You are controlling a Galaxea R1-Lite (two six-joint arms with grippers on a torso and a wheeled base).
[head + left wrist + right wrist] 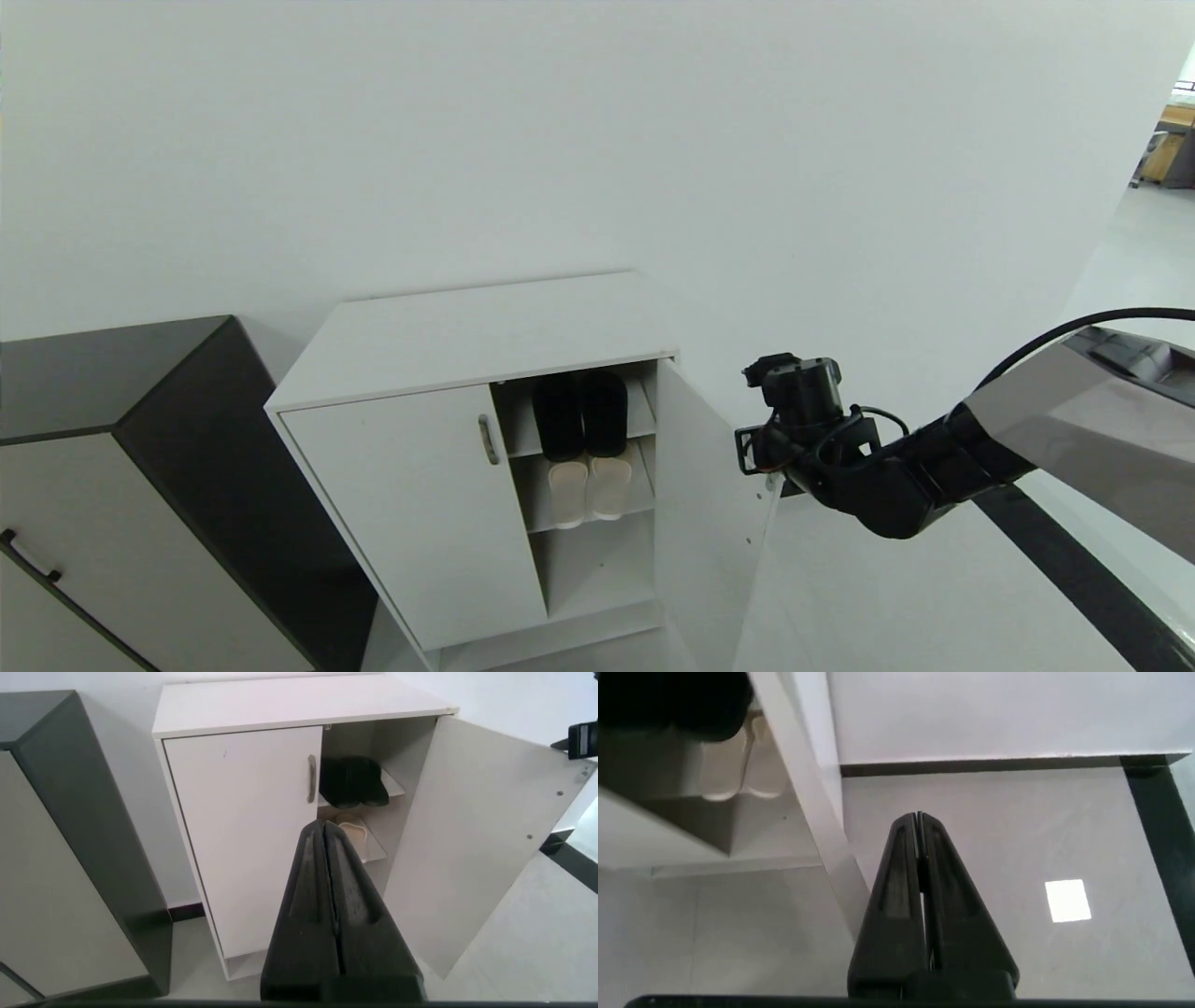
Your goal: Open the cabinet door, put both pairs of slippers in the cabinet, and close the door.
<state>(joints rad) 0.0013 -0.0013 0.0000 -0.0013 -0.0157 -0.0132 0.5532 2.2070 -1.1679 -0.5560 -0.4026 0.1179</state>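
- The black slippers [581, 415] sit on the top shelf [644, 425] of the cabinet [467, 336], the white slippers [588, 487] just below.
- The right door [709, 523] stands open.
- The right tool [920, 821], pressed together, is just beside that door's free edge.
- The left tool [324, 831], pressed together, faces the cabinet.

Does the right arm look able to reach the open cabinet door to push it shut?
Probably yes. The right gripper, jaws shut, is close beside the outer side of the open door, near its free edge, and nothing stands between them.
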